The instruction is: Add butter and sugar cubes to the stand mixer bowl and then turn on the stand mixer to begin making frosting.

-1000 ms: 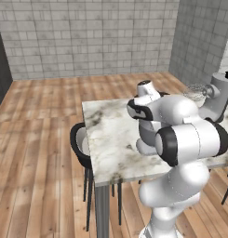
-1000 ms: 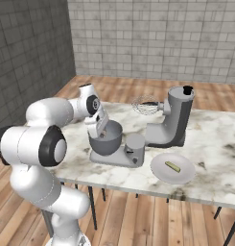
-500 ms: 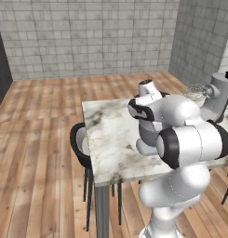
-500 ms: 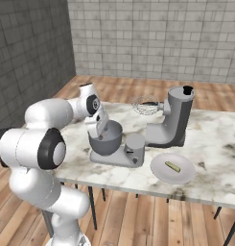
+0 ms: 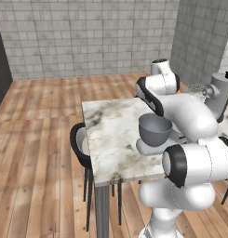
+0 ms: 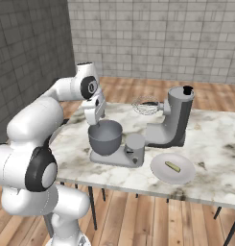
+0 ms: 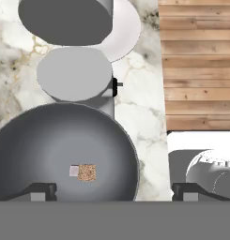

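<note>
My gripper hangs just above the mixer bowl, its fingers spread wide and holding nothing. Two sugar cubes lie on the bowl's bottom. The butter rests on the white plate on the counter; my arm hides it from the left.

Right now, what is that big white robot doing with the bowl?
The robot is making frosting. Its gripper hangs open just above the stand mixer bowl, which sits on the stand mixer. A sugar cube already lies at the bottom of the bowl, with a small pale grey one beside it. The butter is still on the white plate, so it has not gone in yet.
</note>
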### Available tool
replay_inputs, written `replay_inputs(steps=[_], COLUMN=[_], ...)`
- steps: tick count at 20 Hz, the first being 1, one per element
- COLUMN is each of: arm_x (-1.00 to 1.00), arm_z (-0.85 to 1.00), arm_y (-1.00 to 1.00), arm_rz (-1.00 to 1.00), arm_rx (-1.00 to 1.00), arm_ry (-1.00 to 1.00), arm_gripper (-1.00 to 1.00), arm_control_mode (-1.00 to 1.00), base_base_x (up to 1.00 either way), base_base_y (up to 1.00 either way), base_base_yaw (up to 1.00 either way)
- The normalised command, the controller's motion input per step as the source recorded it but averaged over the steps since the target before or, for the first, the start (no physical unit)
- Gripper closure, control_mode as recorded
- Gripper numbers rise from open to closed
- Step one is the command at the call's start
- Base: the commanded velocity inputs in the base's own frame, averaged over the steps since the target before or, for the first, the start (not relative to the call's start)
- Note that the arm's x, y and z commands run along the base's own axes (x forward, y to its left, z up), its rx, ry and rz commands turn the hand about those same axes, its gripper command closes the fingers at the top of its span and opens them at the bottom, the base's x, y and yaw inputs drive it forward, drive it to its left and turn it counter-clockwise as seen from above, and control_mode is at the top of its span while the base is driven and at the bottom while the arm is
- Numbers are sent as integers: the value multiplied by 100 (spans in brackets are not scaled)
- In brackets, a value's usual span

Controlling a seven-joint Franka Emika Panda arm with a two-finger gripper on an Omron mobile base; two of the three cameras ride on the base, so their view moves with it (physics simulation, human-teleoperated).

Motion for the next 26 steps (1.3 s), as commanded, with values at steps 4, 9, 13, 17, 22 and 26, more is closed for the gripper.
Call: replay_inputs(steps=[4,9,13,17,22,26], arm_x=[-76,-88,-84,-88,-84,-57], arm_z=[86,52,7,0,-1,-4], arm_y=[-52,-91,-100,-100,-97,-91], arm_rz=[20,28,43,51,55,57], arm_rx=[4,4,1,2,3,10], arm_ry=[1,0,0,-3,-9,-12], arm_gripper=[-100,-100,-100,-100,-100,-100], arm_control_mode=[-100,-100,-100,-100,-100,-100], base_base_x=[0,0,0,0,0,0], base_base_y=[0,0,0,0,0,0], base_base_yaw=[0,0,0,0,0,0])
